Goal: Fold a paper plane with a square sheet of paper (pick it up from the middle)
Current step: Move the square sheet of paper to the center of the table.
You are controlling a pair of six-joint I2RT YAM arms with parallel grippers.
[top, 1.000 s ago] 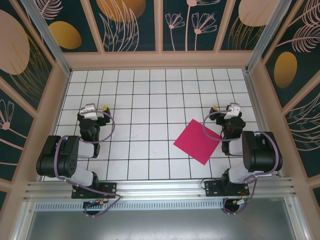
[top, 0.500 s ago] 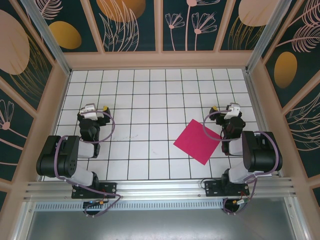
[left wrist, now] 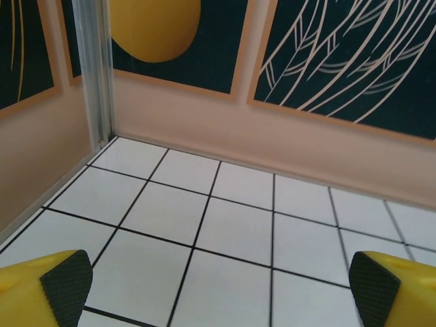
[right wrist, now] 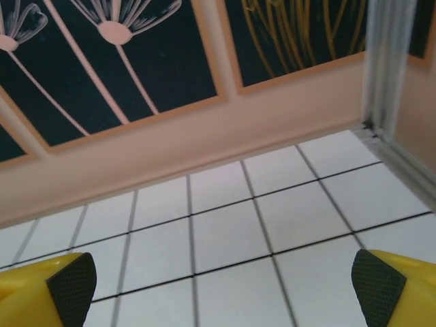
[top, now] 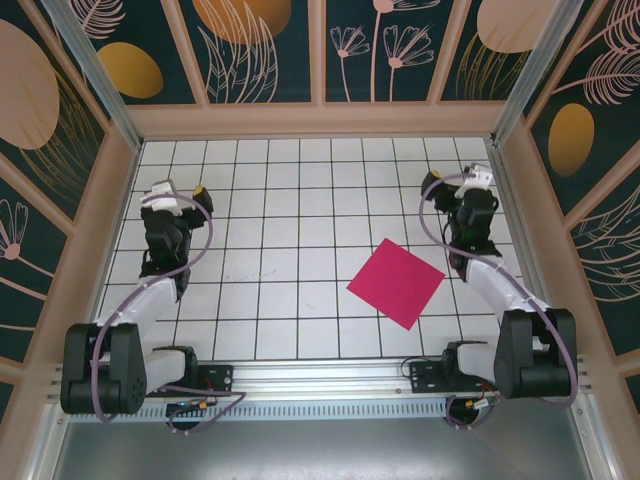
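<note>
I'm seeing the left gripper [top: 178,194] hanging wide open and empty at ten o'clock over the white gridded table [top: 300,200]. The flat magenta-pink square sheet of paper [top: 396,282] is lying seemingly uncreased at four o'clock. The right gripper [top: 456,181] is gaping empty at two o'clock. Pickup and every fold are waiting.

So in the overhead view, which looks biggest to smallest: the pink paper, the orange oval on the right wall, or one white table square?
1. The pink paper.
2. The orange oval, though that wall rises toward the camera, so it may look enlarged.
3. One white table square.
</note>
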